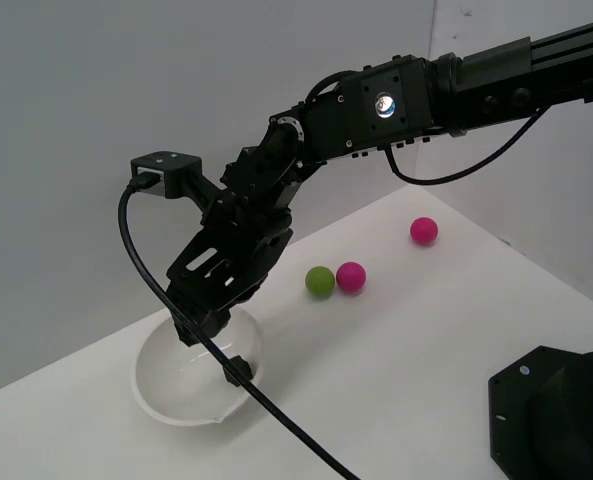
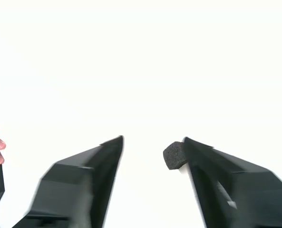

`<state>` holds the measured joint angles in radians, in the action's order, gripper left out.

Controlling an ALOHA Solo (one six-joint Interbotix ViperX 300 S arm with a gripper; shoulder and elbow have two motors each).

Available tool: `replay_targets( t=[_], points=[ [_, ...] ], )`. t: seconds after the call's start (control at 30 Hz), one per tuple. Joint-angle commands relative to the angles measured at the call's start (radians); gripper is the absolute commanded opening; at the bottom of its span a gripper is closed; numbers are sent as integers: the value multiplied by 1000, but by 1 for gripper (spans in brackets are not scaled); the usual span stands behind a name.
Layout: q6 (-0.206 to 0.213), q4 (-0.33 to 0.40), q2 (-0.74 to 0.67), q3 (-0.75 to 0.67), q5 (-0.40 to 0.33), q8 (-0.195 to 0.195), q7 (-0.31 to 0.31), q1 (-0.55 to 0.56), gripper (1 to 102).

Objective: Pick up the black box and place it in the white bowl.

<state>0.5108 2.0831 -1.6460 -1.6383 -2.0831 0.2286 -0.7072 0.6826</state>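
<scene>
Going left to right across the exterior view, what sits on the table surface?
White bowl → green ball → pink ball → second pink ball → black robot base block.

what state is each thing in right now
pincer: open, jaws apart, over the bowl
black box: lying in the white bowl, not clamped
white bowl: upright on the table, black box visible inside
green ball: resting on the table, touching one pink ball
other pink ball: resting alone
</scene>
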Motion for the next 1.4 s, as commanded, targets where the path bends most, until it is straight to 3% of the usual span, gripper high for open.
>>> replay_targets(
  t=[0.0, 0.13, 0.23, 0.27, 0.57, 1.17, 1.37],
  points=[
    [15, -18, -48, -54, 23, 9, -8, 5, 49],
    [8, -17, -60, -66, 20, 14, -8, 5, 32],
    [-11, -11, -74, -83, 15, 21, -8, 0, 5],
    [-18, -8, -83, -92, 11, 25, -8, -5, 2],
    [-32, 81, -207, -215, -78, 51, -8, -115, 3],
    [-44, 364, -517, -523, -364, 262, 5, -471, 3],
    [-37, 453, -655, -661, -453, 284, 72, -541, 3]
  ],
)
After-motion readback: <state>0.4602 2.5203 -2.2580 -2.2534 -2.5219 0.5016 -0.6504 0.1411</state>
